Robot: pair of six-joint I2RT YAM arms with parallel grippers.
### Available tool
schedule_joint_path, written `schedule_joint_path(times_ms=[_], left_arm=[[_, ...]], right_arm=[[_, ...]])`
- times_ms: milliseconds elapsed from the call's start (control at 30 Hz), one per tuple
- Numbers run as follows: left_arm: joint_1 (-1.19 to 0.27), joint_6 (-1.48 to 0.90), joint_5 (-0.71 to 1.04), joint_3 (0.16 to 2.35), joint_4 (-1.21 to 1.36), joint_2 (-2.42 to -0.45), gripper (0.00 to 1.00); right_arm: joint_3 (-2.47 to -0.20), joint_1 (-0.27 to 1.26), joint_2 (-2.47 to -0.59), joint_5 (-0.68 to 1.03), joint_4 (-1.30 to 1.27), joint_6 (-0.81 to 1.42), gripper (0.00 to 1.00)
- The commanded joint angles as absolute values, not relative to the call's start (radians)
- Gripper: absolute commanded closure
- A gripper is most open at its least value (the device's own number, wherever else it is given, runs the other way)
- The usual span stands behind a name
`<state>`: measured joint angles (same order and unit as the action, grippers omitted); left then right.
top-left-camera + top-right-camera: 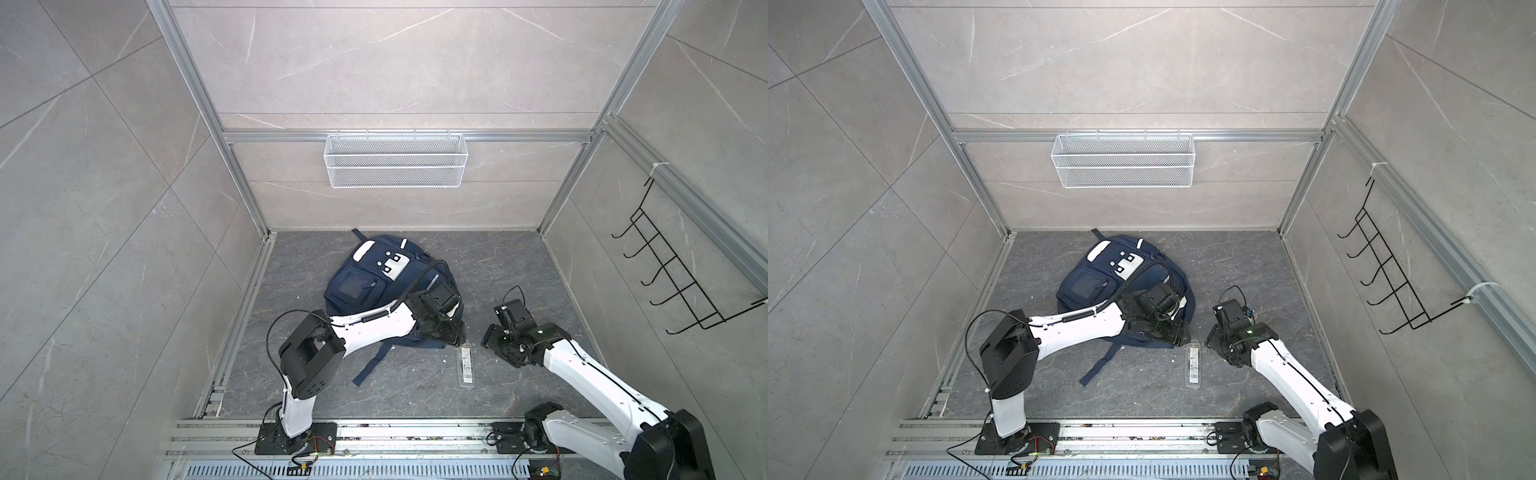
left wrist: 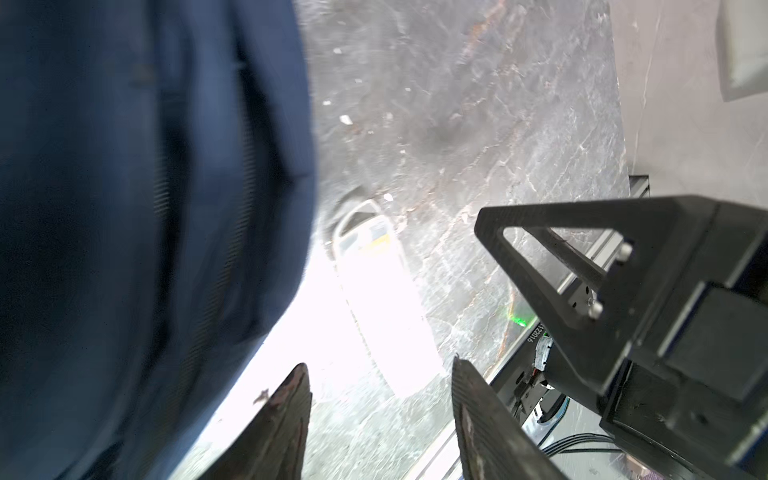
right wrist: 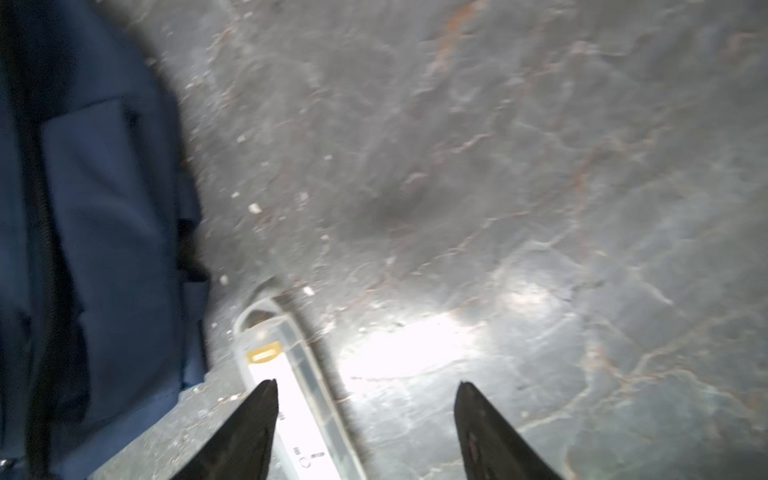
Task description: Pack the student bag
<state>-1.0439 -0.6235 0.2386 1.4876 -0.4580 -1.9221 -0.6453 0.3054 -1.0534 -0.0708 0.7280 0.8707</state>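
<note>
— Grey stone floor (image 1: pixel 519 266) fills your cell. The student bag (image 1: pixel 365 282) lies face up on it, from the centre toward twelve o'clock.
— What's around it?
— A white wire basket (image 1: pixel 395 166) hangs on the back wall at twelve, and a black hook rack (image 1: pixel 665 282) on the side wall at three. Your left arm (image 1: pixel 374 328) lies across the bag's five o'clock corner and hides it. A dark strap (image 1: pixel 370 365) trails off at six.
— And the small things?
— A clear flat case (image 1: pixel 466 365) lies on the floor just off the bag at five o'clock. Your left gripper (image 2: pixel 378 363) hangs by the bag's edge, fingers spread, nothing between them. Your right gripper (image 3: pixel 366 381) hovers close by the case, at two o'clock of it, fingers apart and gripping nothing. White crumbs (image 3: pixel 254 208) dot the floor nearby.
</note>
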Motion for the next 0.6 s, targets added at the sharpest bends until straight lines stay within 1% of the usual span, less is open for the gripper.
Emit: schedule_joint_path(times_ms=[0,67,233,400,567], left_arm=[[-1.064,-0.59,0.249,1.568,-0.553,-1.967,0.43],[-1.079,-0.575,0.244,1.614,-0.601,-2.005,0.43],[-1.121,-0.558,0.217,1.745,-0.707,-2.113,0.43],[-1.14,-0.573,0.138,1.899,-0.839,-2.24,0.42],[-1.148,-0.601,0.066,1.98,-0.92,-2.309,0.4]], right_arm=[[-0.61,0.228,-1.046,-0.018,0.74,0.816,0.3],[-0.599,0.19,-1.043,0.022,0.716,0.802,0.3],[-0.61,0.141,-1.016,0.044,0.694,0.759,0.3],[-0.61,0.098,-0.989,0.118,0.649,0.711,0.3],[-0.62,0.083,-0.944,0.115,0.659,0.67,0.3]])
